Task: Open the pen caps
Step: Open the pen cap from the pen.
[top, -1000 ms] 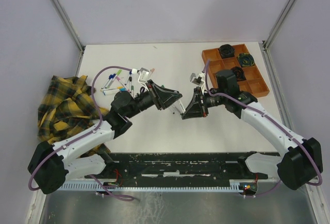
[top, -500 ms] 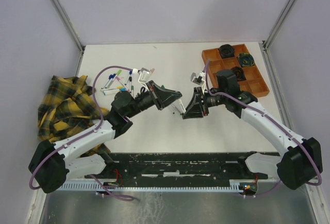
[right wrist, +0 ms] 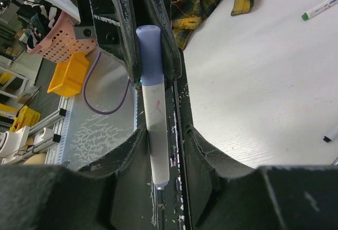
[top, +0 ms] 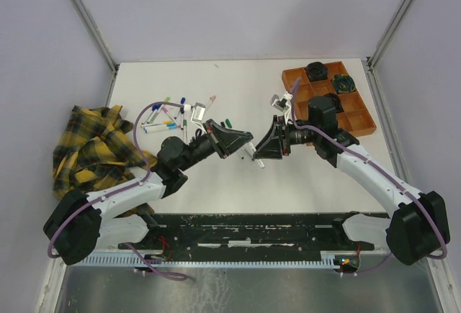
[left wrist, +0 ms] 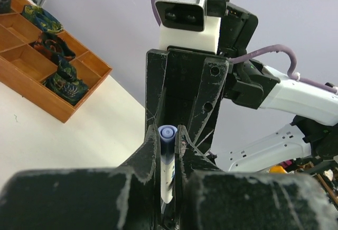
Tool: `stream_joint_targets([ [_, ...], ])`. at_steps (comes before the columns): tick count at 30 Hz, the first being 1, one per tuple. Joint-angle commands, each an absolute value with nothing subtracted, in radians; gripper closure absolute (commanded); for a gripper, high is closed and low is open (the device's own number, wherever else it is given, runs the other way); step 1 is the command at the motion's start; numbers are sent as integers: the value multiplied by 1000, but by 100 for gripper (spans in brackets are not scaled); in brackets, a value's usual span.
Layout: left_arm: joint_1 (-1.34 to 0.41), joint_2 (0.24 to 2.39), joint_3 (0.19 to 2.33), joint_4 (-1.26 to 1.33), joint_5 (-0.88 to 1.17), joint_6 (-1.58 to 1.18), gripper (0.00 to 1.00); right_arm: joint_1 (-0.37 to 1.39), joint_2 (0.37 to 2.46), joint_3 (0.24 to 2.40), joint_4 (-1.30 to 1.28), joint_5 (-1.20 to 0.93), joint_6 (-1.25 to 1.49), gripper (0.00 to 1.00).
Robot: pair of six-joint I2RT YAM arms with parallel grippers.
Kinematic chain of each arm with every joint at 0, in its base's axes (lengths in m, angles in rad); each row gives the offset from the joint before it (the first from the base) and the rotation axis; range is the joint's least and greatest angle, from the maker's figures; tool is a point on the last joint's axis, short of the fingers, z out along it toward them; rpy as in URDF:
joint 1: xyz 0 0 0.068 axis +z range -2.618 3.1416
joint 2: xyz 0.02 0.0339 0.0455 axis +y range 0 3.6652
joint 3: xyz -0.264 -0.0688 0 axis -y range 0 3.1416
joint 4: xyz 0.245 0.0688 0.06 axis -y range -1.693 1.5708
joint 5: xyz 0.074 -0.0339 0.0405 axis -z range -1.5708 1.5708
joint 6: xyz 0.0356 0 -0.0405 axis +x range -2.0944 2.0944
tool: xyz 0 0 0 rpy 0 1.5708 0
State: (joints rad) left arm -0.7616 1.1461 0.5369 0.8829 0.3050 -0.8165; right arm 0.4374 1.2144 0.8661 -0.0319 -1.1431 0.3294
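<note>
– White table (top: 238, 83) fills most of the overhead view, with pale walls round it. What's the biggest thing on it?

– The yellow-and-black plaid cloth (top: 90, 147), crumpled at the left edge. Then the two arms, reaching in from the near edge and meeting nose to nose over the middle.

– And on the right?

– An orange tray (top: 358, 120) in the far right corner, split into compartments, with black round objects (top: 315, 70) in some of them.

– The grippers?

– The left gripper (top: 248, 147) is clenched on the held pen (right wrist: 157, 135). Seen from the right wrist, its fingers pinch either side of the lavender cap (right wrist: 149, 55). The right gripper (top: 261, 156) faces it, and the white barrel runs between its fingers (right wrist: 211, 156). Those jaws are slack, though: a gap shows along one side of the barrel, so it is released rather than gripping.

– Is that cap off?

– No. It sits on the end of the barrel with the seam closed, up off the table between the two grippers.

– Any more like it?

– Coloured caps (top: 167, 101) on the loose pens (top: 176, 115), scattered on the table left of centre, just beyond the left arm. Blue, green and pink tips show, but they are too small to tell more. One green-capped pen (right wrist: 317, 9) lies alone on bare table in the right wrist view.
</note>
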Motion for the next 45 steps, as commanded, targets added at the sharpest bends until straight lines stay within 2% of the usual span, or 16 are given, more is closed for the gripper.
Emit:
stream_joint_targets([
  [1, -775, 1160, 535, 1020, 272, -863, 97, 440, 1199, 850, 111, -1125, 403, 59],
  [9, -781, 1199, 527, 1066, 238, -868, 97, 455, 1186, 824, 150, -1098, 402, 65],
  [10, -780, 1201, 527, 1066, 231, -862, 97, 456, 1187, 824, 150, -1098, 398, 68],
  [15, -772, 1198, 549, 1068, 185, -823, 97, 460, 1200, 838, 119, -1105, 369, 100],
  [20, -659, 1176, 623, 1067, 142, -815, 97, 465, 1238, 853, 79, -1110, 365, 100],
  [28, -406, 1200, 731, 1149, 111, -960, 97, 475, 1285, 887, 16, -1136, 342, 100],
  [33, -388, 1204, 723, 1146, 85, -947, 97, 475, 1292, 897, -9, -1116, 338, 100],
  [36, -389, 1196, 694, 1080, 86, -939, 97, 471, 1300, 947, -142, -1057, 250, 100],
  [40, -388, 1200, 634, 919, 81, -959, 97, 446, 1302, 1030, -353, -942, 106, 100],
  [45, -411, 1262, 602, 707, 18, -998, 97, 413, 1284, 1041, -409, -822, 53, 100],
])
